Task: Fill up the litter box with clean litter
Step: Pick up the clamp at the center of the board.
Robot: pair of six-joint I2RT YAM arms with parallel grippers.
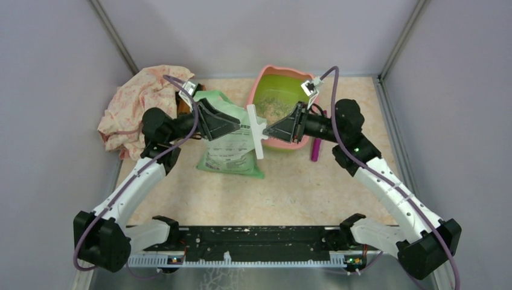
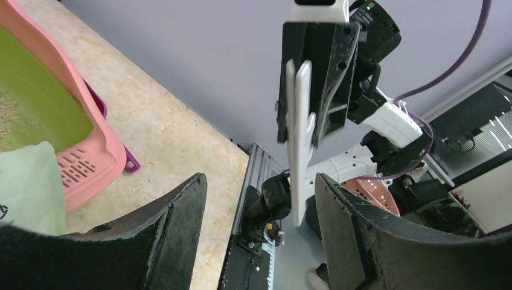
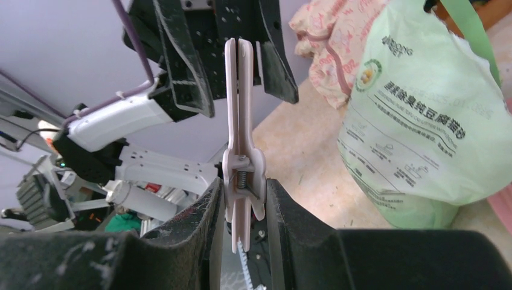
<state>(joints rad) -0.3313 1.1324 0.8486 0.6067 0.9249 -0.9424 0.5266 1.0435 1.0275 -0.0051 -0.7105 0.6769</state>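
**Clip Held Between the Arms; Box Barely Filled**

At mid-worktop the right gripper pinches a white clip at its spring end. The left gripper has its jaws spread just short of the clip and grips nothing. Beneath the left gripper lies the green bag. At the far edge sits the litter box, with only a thin scatter of pale litter on its lime floor. By this showing, nearly all the pouring remains to be done.
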